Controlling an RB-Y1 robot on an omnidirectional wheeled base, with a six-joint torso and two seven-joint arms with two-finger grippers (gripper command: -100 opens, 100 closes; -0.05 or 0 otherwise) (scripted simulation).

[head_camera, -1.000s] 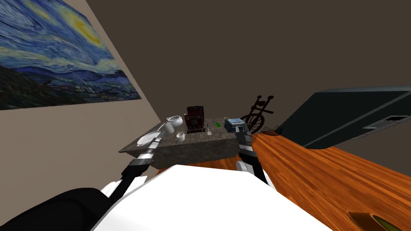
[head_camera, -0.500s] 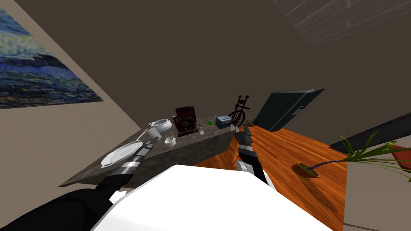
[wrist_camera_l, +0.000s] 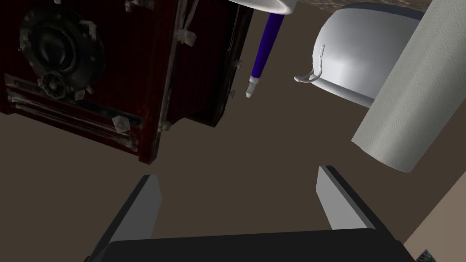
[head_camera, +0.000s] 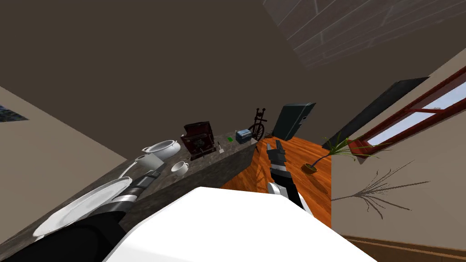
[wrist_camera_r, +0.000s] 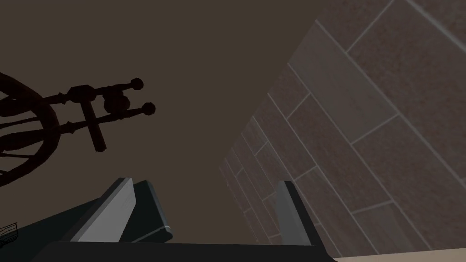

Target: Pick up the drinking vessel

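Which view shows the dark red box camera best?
Left wrist view: the dark red box camera is close, its round lens plain. In the head view it stands small on the grey counter. The right wrist view faces elsewhere.

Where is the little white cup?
In the head view, the small white cup sits on the dark counter, left side, between the white paper towel roll and the dark red box camera.

You're getting just a sliver of white rim [wrist_camera_l: 266, 4] at the edge, can't tell what; dark red box [wrist_camera_l: 113, 68] and paper roll [wrist_camera_l: 409, 100] run off too.
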